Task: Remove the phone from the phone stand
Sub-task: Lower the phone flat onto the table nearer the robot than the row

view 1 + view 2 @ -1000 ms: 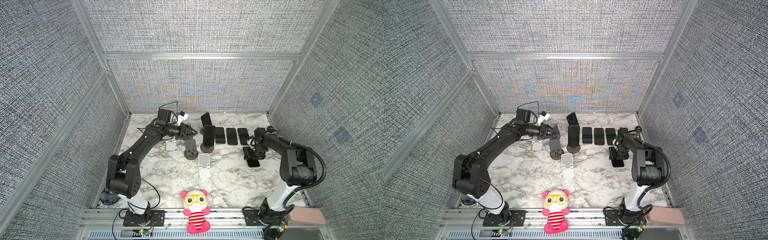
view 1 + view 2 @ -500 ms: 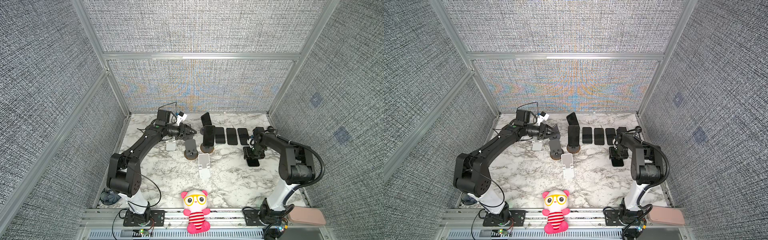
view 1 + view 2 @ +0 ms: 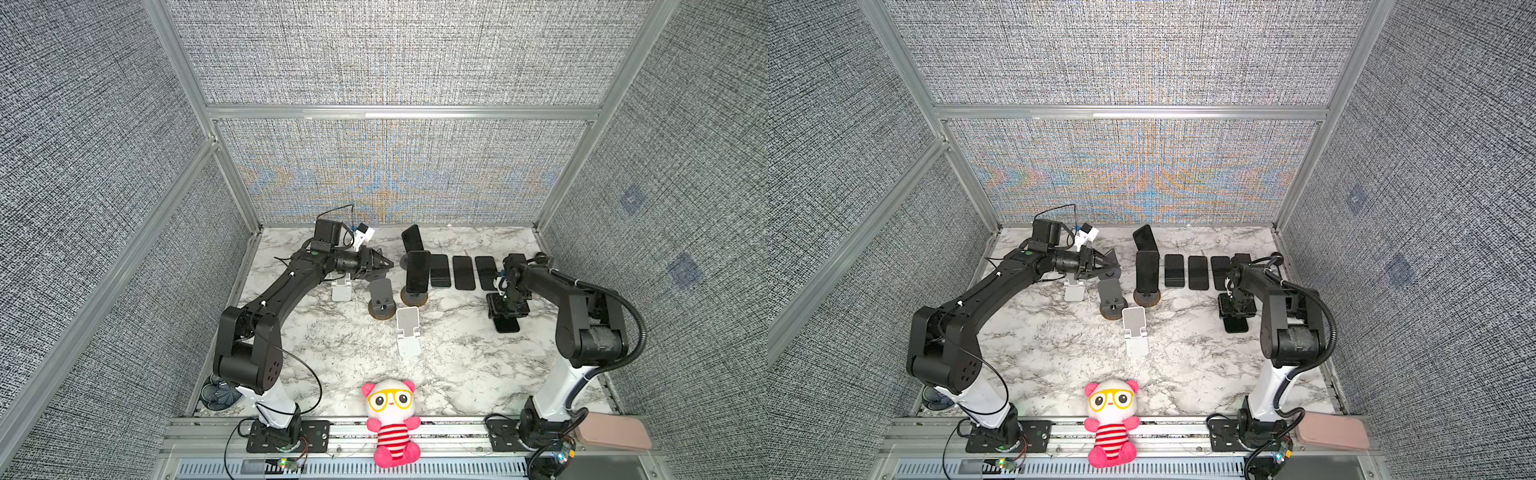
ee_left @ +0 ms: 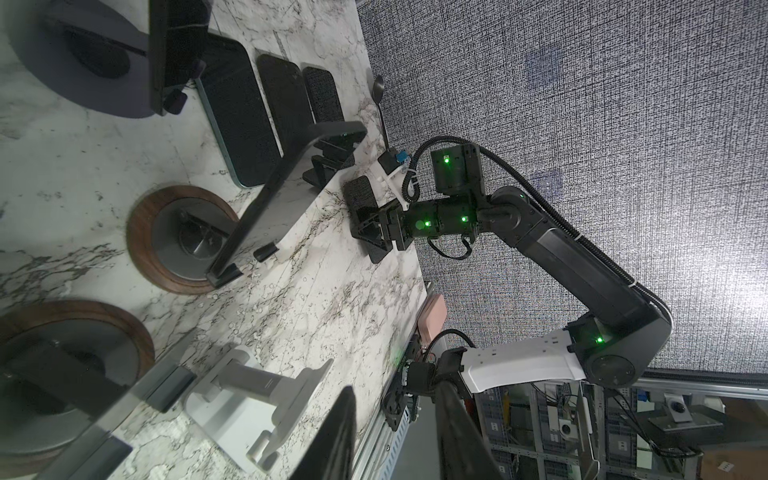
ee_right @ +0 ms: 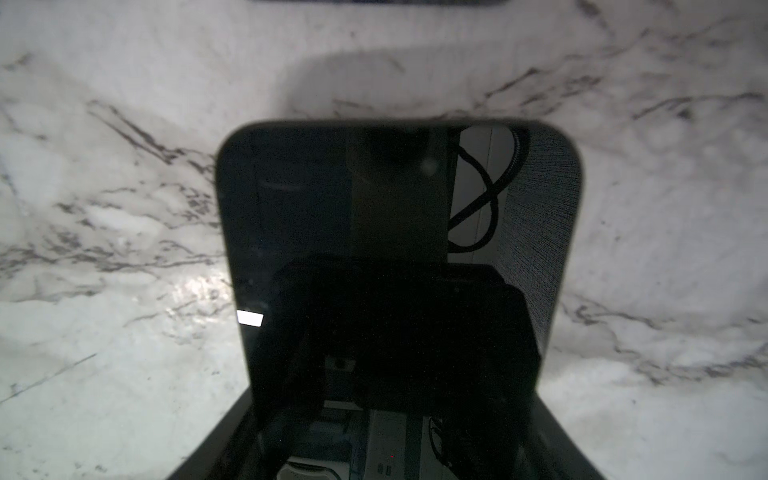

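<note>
Phone (image 5: 395,249) sits between right fingers (image 5: 224,449), seemingly gripped.

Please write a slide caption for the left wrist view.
A phone leans on its round stand on the table; beyond, the right gripper grips a second phone.

Black left arm (image 3: 286,295), right arm (image 3: 557,286), white base links (image 3: 557,386), green lights (image 4: 464,218), corrugated hose (image 3: 640,332), pointed left claw (image 3: 386,264).
</note>
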Available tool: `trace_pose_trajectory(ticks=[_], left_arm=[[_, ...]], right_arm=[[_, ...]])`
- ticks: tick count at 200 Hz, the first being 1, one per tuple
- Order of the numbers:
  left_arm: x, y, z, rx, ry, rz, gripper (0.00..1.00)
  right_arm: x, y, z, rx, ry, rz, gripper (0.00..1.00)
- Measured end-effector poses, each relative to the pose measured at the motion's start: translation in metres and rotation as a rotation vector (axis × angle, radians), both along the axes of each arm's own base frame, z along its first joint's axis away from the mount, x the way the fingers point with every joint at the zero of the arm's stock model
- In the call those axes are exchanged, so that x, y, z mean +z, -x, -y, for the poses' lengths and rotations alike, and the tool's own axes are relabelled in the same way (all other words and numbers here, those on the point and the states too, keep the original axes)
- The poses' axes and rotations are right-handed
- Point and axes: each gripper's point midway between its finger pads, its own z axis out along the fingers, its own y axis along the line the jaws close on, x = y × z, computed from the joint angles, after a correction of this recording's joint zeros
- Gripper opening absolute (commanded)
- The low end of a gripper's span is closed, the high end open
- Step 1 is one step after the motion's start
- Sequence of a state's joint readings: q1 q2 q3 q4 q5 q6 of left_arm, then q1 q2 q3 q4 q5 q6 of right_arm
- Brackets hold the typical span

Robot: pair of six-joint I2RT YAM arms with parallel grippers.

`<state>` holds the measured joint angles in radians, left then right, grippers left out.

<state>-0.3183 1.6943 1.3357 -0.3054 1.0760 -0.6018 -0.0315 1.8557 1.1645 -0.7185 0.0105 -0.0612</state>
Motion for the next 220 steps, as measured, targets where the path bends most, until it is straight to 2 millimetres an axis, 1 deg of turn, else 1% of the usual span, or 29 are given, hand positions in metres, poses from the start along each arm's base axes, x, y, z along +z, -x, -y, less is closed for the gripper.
trace_pose_trajectory(ticks=[62,63,65,66,68,73,171,220], left_arm=[[0.0016,0.0004,-0.0001,0.0,0.001,0.004,0.34],[0.0016,0.0004,-0.0001,0.0,0.001,0.004,0.34],[0.0016,0.0004,-0.0001,0.0,0.001,0.004,0.34],[0.0016,0.0004,-0.0001,0.0,0.001,0.004,0.34],[0.0016,0.0004,-0.0001,0.0,0.001,0.004,0.34],[0.0015,0.0005,-0.0002,0.0,0.001,0.004,0.34],[0.0016,0.0005,-0.0002,0.0,0.001,0.004,0.34],[0.0016,0.0005,-0.0002,0.0,0.001,0.004,0.34]], right_arm=[[-0.0007,0.0012,-0.0002,0.0,-0.001,-0.007,0.56],[-0.0007,0.0012,-0.0002,0.0,-0.001,-0.007,0.57],[-0.0007,0.0012,-0.0002,0.0,-0.001,-0.007,0.73],[-0.0007,0.0012,-0.0002,0.0,-0.001,-0.007,0.77],[-0.0007,0.0012,-0.0002,0.0,-0.001,-0.007,0.8],[-0.0007,0.0012,-0.0002,0.0,-0.001,-0.006,0.82],[0.0005,-0.0016,0.0016,-0.001,0.007,0.007,0.82],[0.0031,-0.0041,-0.0027,0.008,0.007,0.02,0.81]])
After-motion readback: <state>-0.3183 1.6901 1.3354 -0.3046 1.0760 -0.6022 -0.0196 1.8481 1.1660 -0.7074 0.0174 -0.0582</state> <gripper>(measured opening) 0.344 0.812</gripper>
